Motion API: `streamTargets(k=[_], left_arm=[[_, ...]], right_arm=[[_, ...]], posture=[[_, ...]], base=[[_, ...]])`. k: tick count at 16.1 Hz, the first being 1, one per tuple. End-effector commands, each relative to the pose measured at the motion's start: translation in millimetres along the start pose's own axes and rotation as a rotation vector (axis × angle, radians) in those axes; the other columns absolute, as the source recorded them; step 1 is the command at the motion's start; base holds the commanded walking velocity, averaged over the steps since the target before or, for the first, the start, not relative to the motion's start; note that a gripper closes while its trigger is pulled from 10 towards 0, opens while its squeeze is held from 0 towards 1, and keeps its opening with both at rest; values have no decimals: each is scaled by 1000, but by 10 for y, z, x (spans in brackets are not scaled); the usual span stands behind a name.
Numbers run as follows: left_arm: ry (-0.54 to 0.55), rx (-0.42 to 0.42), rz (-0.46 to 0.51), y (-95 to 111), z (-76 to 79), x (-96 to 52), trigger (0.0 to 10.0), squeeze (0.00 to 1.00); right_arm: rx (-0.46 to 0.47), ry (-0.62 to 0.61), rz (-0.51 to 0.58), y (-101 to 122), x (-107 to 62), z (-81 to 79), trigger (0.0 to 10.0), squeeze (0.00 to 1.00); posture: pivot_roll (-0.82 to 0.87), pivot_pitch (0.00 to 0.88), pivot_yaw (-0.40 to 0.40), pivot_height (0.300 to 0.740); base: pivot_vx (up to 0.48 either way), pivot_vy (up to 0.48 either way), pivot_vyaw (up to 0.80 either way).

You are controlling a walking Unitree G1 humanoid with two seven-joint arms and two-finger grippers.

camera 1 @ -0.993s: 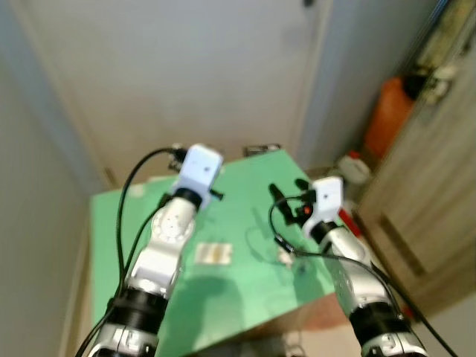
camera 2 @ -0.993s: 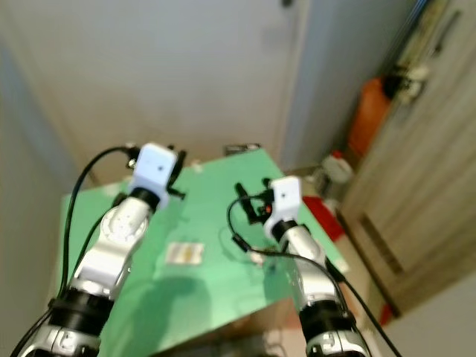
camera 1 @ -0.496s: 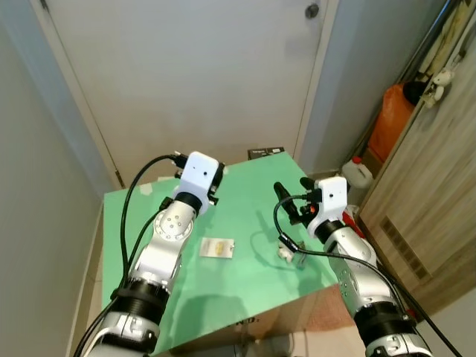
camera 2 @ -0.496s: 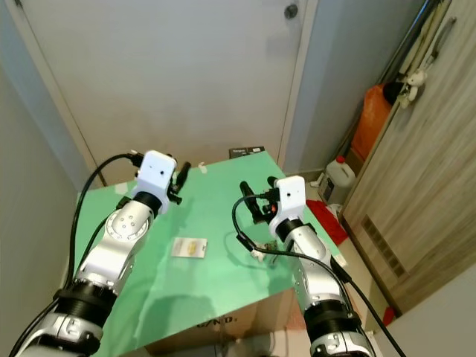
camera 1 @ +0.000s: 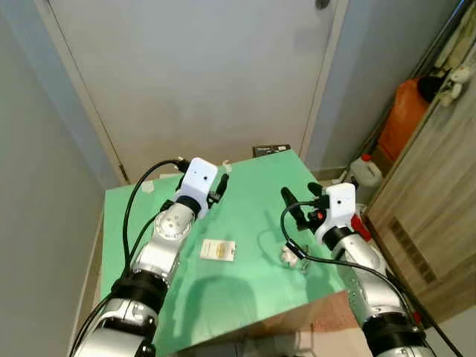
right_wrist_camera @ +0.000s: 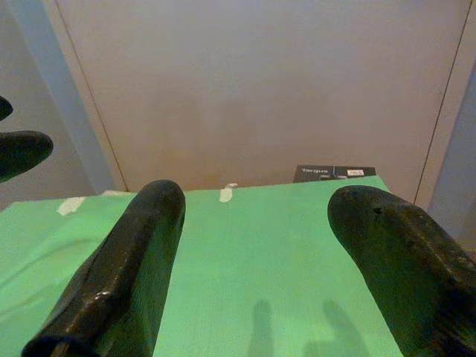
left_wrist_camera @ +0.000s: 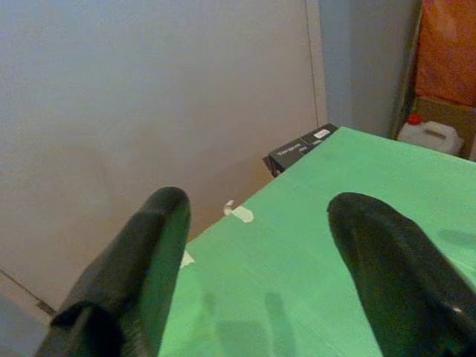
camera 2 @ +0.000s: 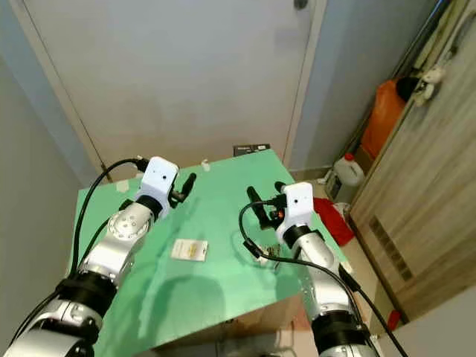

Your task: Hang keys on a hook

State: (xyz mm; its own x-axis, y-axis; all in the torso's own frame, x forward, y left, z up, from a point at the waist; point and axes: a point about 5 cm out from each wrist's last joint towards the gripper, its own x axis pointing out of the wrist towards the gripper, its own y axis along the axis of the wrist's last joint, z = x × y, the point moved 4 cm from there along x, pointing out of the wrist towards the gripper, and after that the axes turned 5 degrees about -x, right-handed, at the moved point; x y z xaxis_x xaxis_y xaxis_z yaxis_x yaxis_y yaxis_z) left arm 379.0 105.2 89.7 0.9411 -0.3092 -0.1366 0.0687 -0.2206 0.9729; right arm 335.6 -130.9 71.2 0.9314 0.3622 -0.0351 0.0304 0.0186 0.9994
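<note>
Keys (camera 1: 288,256) lie on your green counter (camera 1: 245,290), just beside the right tool (camera 1: 303,202). Both it and the left tool (camera 1: 220,185) hover released, grasping nothing.

A green-topped table (camera 1: 245,290) is standing in a narrow corner, backing onto a pale door (camera 1: 201,74) with grey-blue walls (camera 1: 37,171) running along either side. To the right, a wood-grain cabinet (camera 1: 439,216) is lining the wall, with an orange container (camera 1: 401,119) and a white jug (camera 1: 366,172) sitting on the floor beside it. A small dark box (camera 1: 271,151) is lying at the table's far edge, and soft, even light is falling across the room.
</note>
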Motion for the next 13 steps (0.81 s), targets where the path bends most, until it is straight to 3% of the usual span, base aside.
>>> streamTargets(k=[1, 2, 6, 13], left_arm=[[-22, -8, -21, -29, 23, 39, 10000, 67], [-25, -5, -32, -62, 42, 51, 10000, 0], [-43, -2, -77, -211, 110, 68, 10000, 0], [-48, -16, -95, -282, 143, 89, 10000, 0]], right_arm=[[-6, 8, 13, 57, -7, -4, 10000, 0], [-8, 8, 10, 51, -21, -4, 10000, 0], [-25, 12, -9, 32, -120, -12, 10000, 0], [-21, -26, -44, -7, -245, 46, 10000, 0]], posture=[[-32, 0, 37, 740], [-42, 0, 37, 740], [-84, 0, 43, 740], [-113, 0, 57, 706]], base=[[0, 0, 0], [0, 0, 0], [0, 0, 0], [0, 0, 404]])
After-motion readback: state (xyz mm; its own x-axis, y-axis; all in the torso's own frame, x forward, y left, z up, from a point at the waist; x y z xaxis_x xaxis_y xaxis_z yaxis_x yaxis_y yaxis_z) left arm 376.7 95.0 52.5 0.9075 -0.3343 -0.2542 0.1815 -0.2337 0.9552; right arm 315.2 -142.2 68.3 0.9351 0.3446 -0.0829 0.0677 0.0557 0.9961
